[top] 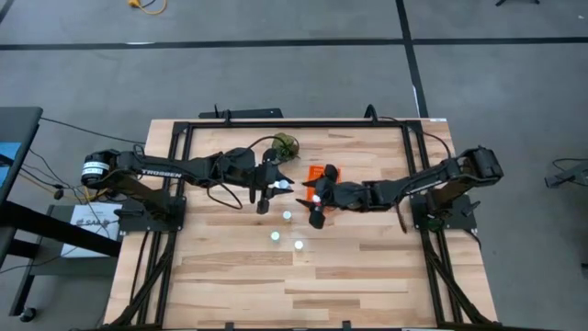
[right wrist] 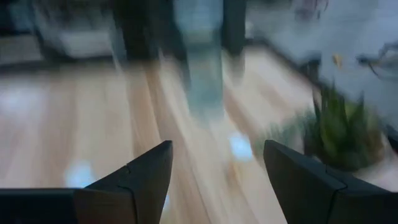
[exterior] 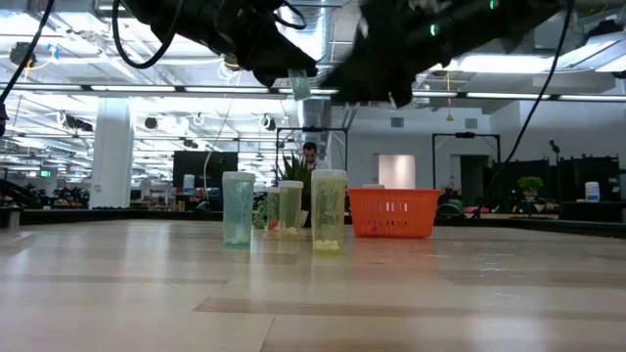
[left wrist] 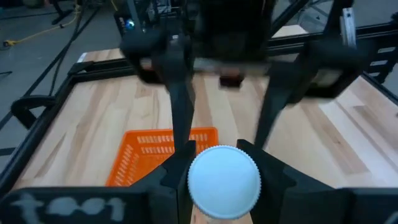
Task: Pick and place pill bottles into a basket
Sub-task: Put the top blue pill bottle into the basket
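My left gripper [top: 276, 188] is shut on a pill bottle whose round white cap [left wrist: 224, 180] fills the gap between its fingers. The bottle hangs high above the table in the low view [exterior: 300, 86]. Three more bottles [top: 288, 216] [top: 274, 236] [top: 299, 245] stand upright on their bases on the table. The orange mesh basket [top: 325, 172] sits just right of my left gripper and also shows in the left wrist view [left wrist: 149, 155]. My right gripper [top: 313, 204] is open and empty next to the basket, facing my left gripper [right wrist: 217, 174]. My left gripper pinches the bottle between its two fingers at the top, right at the white cap [left wrist: 205, 186]. The fingers reach in from the table's left. The bottle is upright and lifted clear of the table.
A green leafy plant [top: 286, 144] stands at the far side, behind my left gripper. A black frame [top: 184, 129] runs around the table's far and side edges. Bare wood lies toward the near edge [top: 303, 285].
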You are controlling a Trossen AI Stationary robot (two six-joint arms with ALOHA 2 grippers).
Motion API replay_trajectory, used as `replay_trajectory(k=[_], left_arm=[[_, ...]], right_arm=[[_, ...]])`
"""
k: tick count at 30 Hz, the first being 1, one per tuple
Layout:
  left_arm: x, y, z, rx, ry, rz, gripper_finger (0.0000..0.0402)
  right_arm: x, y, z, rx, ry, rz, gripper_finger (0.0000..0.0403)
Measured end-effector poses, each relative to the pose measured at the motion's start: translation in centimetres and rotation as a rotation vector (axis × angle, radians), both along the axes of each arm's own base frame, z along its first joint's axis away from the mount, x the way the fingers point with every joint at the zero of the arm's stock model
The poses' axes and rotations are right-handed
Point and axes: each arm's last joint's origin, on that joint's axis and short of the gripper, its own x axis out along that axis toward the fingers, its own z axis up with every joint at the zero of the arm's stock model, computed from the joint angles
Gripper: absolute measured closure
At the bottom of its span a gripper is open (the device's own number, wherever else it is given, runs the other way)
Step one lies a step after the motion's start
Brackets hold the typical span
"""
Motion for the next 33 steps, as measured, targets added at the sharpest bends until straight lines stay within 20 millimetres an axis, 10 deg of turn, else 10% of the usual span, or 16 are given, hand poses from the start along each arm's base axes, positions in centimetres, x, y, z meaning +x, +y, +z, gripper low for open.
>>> replay_trajectory(k=[33], left_arm=[[-0.1, -0.1, -0.2, 0.013, 0.02, -0.031, 0.0301]], right_arm=[[3.9, -0.7, 0.7, -0.043, 0.015, -0.008, 0.0162]])
